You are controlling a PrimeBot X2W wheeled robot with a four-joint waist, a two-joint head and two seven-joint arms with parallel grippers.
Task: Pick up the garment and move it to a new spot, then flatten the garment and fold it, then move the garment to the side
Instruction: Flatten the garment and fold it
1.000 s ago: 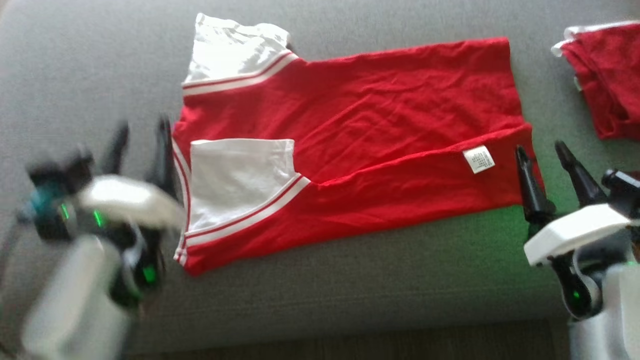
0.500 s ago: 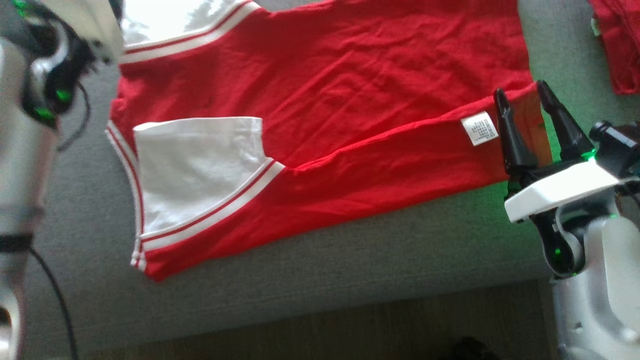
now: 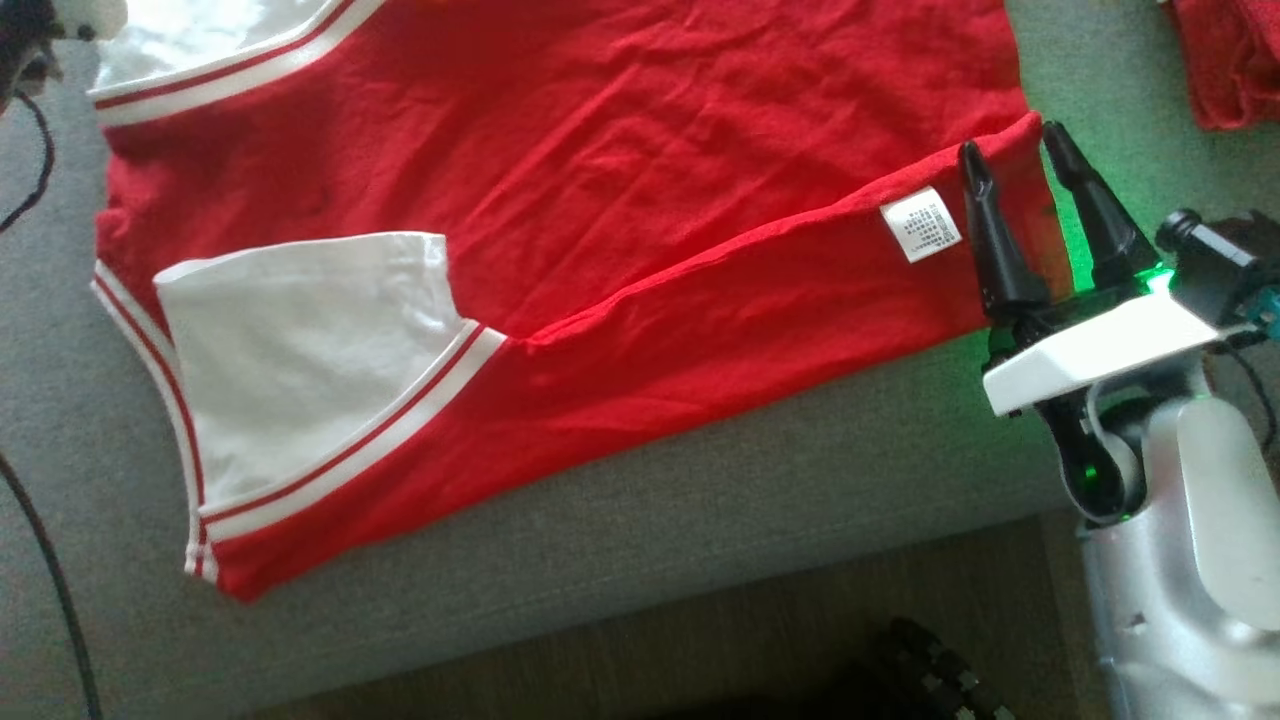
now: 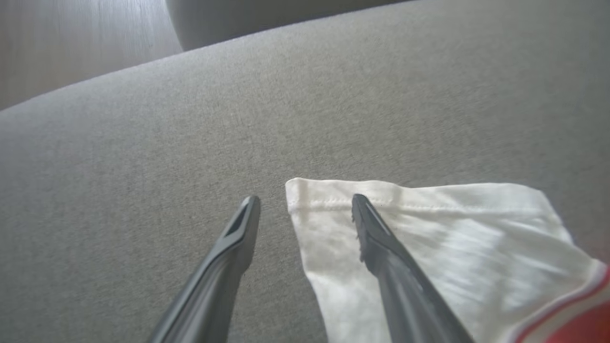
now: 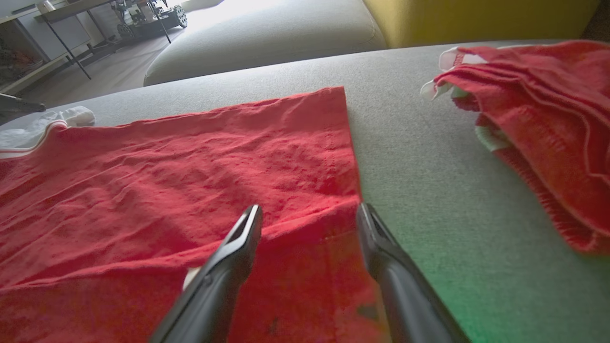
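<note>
Nearest the robot, a strip of brown floor [image 3: 600, 660] runs along the front edge of a grey upholstered seat [image 3: 700, 500], and a dark cable [image 3: 55, 590] crosses the seat's left end. The garment [image 3: 650, 200], a red shirt with white sleeves, lies spread flat across the seat with its hem towards the robot's right. Its near long side is folded up over the body, so a white care label [image 3: 920, 225] shows on that flap near the hem. The near sleeve [image 3: 300, 350], white with red-and-white trim, lies folded in on the red cloth. The right gripper [image 3: 1010, 142] is at the hem end of the folded flap with its fingers spread wide and holding nothing. In the right wrist view [image 5: 309, 209] one finger is over the red cloth and the other is right at the hem's edge. Whether either tip touches the fabric cannot be told. A green glow falls on the seat just beside the right gripper. Farther off, the far sleeve [image 3: 200, 40] lies at the garment's back left corner. There the left gripper [image 4: 306, 199] also has its fingers spread and empty, one above the sleeve's stitched cuff [image 4: 429, 228] and the other over bare grey upholstery. Well apart, on the seat's far right, lies a second heap of red cloth [image 3: 1235, 60] with white edging.
</note>
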